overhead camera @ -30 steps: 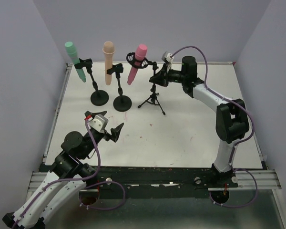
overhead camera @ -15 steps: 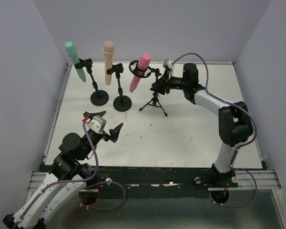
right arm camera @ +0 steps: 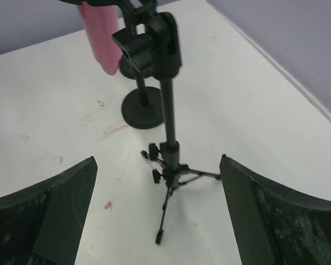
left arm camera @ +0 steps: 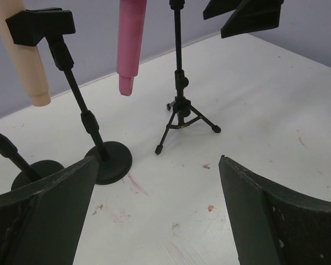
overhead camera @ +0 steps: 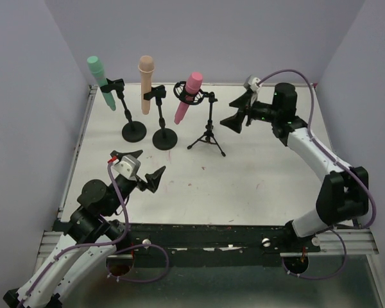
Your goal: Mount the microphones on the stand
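All three microphones sit clipped in stands at the back of the table. The mint green microphone [overhead camera: 98, 81] is in the left stand [overhead camera: 133, 130] and the peach microphone [overhead camera: 145, 83] in the middle stand [overhead camera: 164, 137]. The pink microphone [overhead camera: 187, 96] hangs tilted in the ring mount of the tripod stand [overhead camera: 208, 131]. My right gripper [overhead camera: 235, 113] is open and empty, a little to the right of the tripod pole [right arm camera: 168, 118]. Nearer the front, my left gripper [overhead camera: 145, 165] stands open over bare table, facing the stands, with nothing between its fingers [left arm camera: 44, 215].
Purple walls close in the white table [overhead camera: 256, 179] on three sides. The two round bases and the tripod feet [left arm camera: 179, 124] crowd the back left. Faint red marks [left arm camera: 133, 182] dot the table top.
My right gripper has opened, let go at the tripod stand's mount and drawn back to the right. The pink microphone stays in its mount. The left arm has hardly moved.
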